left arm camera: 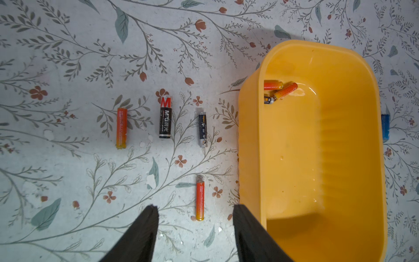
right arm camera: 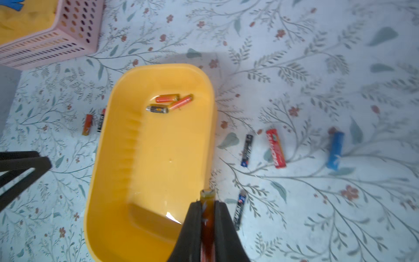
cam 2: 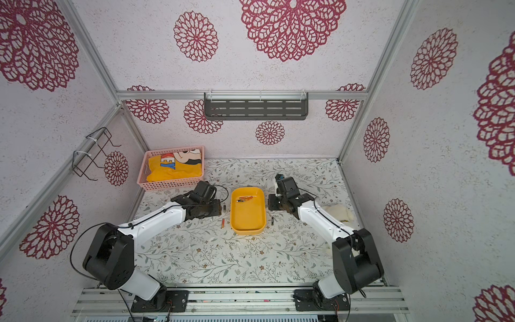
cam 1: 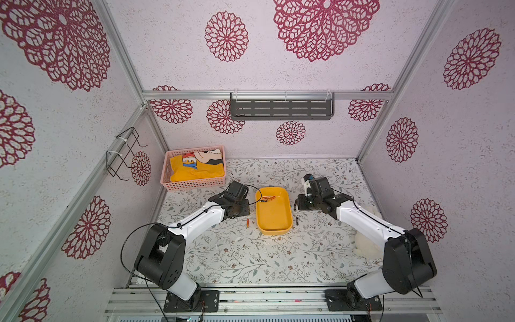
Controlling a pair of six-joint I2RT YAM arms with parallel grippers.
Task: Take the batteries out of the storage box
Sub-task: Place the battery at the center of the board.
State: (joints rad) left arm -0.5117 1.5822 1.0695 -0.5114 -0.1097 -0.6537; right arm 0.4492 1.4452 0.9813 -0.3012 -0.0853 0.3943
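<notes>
Right wrist view: three batteries (right arm camera: 169, 103) remain in storage box (right arm camera: 158, 163), upper centre; others out on table (right arm camera: 317, 90); right gripper (right arm camera: 207, 204) clamped on orange battery (right arm camera: 207, 196); left gripper (left arm camera: 196, 207) apart, empty.

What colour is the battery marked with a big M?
Black body, red M on a white band; the M battery shows best in the left wrist view.

Storage box (cam 1: 274, 217) mid-table, floor mostly bare, three batteries (right arm camera: 167, 99) at its far end, loose batteries (left arm camera: 164, 115) close along both long sides, near table (cam 1: 250, 264) seemingly open, pink basket (cam 1: 192, 184) blocking far-left corner.
</notes>
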